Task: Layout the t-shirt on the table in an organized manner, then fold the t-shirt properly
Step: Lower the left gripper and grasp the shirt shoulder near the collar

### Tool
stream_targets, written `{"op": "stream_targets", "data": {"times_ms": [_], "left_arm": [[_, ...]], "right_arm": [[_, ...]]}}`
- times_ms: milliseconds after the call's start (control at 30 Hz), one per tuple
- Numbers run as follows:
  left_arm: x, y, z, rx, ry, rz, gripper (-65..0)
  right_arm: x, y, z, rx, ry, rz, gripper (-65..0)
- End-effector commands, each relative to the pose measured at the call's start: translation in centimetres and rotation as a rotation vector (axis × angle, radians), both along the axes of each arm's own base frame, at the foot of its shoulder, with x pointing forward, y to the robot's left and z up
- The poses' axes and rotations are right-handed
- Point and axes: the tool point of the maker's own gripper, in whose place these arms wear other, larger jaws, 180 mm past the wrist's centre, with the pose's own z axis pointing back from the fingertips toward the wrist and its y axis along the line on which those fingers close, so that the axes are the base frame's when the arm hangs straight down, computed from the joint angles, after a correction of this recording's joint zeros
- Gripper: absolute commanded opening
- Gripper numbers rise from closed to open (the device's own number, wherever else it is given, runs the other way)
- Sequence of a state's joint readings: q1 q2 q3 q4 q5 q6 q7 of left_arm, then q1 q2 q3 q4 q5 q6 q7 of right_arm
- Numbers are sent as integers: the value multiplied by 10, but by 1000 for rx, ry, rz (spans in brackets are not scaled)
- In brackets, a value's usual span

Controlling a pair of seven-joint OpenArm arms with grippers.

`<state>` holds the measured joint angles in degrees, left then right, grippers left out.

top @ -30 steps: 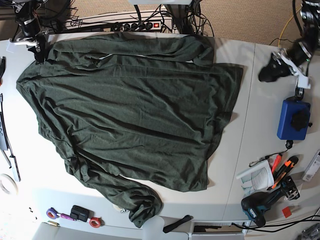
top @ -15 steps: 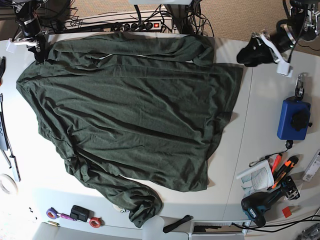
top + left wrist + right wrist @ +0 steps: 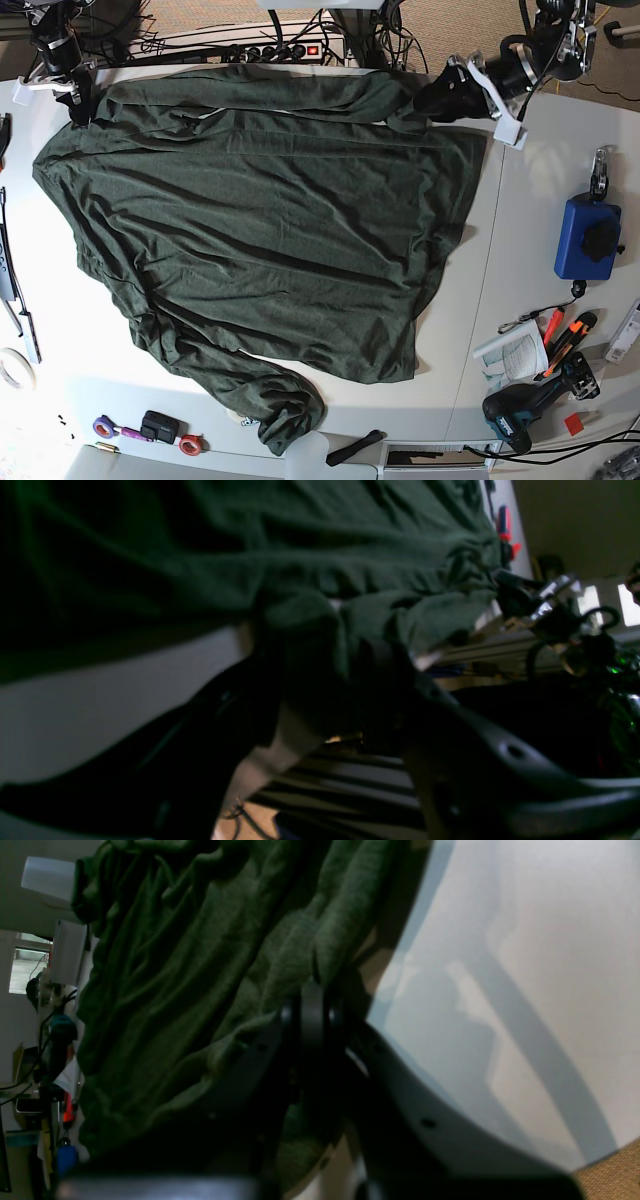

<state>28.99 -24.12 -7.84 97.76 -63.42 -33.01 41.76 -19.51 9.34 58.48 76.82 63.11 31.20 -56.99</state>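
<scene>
From the base view I am seeing one t-shirt (image 3: 260, 230) lying spread across the table (image 3: 520, 200), its body mostly flat, one sleeve folded along the far edge and the other bunching into a lump at the near edge. Two arms are working at the shirt's far side. My right gripper (image 3: 78, 105) is sitting at the shirt's far corner on this view's left, and my left gripper (image 3: 425, 100) is reaching to the far sleeve's end on this view's right. Beside the shirt, past the seam, I am counting one blue pouch (image 3: 585, 238), one cordless drill (image 3: 525, 408) and a small cluster of orange-handled tools (image 3: 565, 338).

From the left wrist view, the two fingers (image 3: 480, 740) are standing apart with a fold of the t-shirt (image 3: 310, 565) hanging between them; I cannot tell whether they are pinching it. A pale strip of table (image 3: 100, 695) is showing below the cloth.

From the right wrist view, the jaws are pressing together on an edge of the t-shirt (image 3: 200, 965), the cloth gathering into ridges just at the tips of the right gripper (image 3: 315, 990). Bare white table (image 3: 525, 965) is filling the side away from the shirt.
</scene>
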Motion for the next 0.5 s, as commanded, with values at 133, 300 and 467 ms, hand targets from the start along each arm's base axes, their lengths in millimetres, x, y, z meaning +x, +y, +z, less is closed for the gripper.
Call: {"op": "stream_targets", "data": {"times_ms": [133,300,467], "left_arm": [[11,5,5,11,-19,38,-385],[12,9,0,41,-9,54,-385],[12,12,-3,56,4,66,-370]], "right_arm": [[-6,0,-4,-12,48,26,-650],[-6,0,-4,-11,48,26,-650],[-6,0,-4,-12,48,26,-650]]}}
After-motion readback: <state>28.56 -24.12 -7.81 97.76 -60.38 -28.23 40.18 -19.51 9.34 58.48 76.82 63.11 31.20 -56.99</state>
